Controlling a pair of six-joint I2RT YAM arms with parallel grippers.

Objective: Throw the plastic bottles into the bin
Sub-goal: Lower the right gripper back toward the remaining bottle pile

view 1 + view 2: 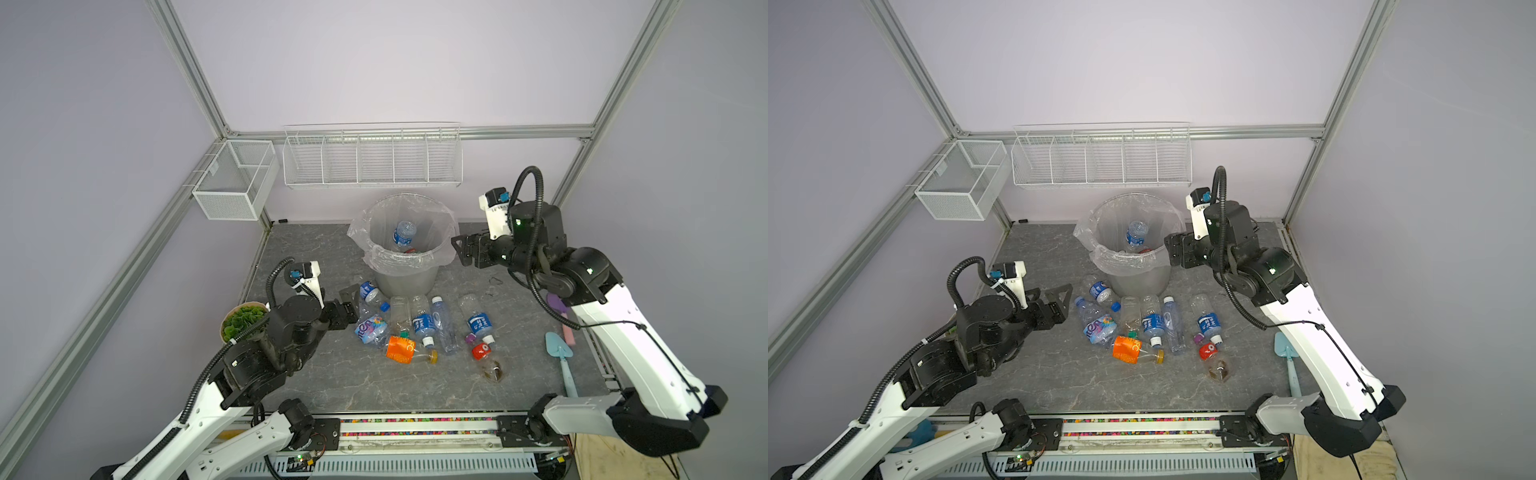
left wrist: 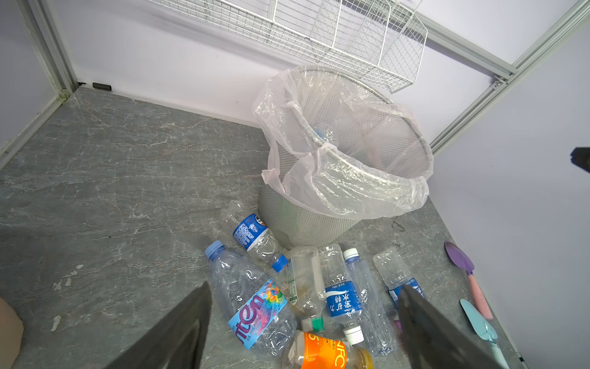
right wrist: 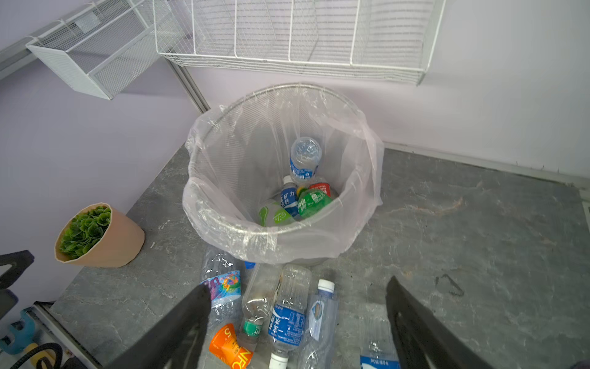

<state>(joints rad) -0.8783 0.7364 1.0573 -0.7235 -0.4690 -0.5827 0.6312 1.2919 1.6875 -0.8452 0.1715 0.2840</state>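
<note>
Left tool (image 1: 347,305) spread wide, empty, raised just beside bottle heap (image 1: 424,324); right tool (image 1: 463,249) likewise spread, empty, raised beside rim of bin (image 1: 405,280). Counter (image 1: 353,382) carries bin at rear, few plastic bottles (image 1: 403,235) inside, heap lying before it. Step: choosing next bottle. Next move: left tool closes across nearest blue-label bottle (image 1: 369,292), lifts above rim.

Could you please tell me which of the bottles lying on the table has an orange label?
The yellow-capped bottle lying just in front of the multicoloured-label bottle; its neighbours carry blue or red labels.
</note>
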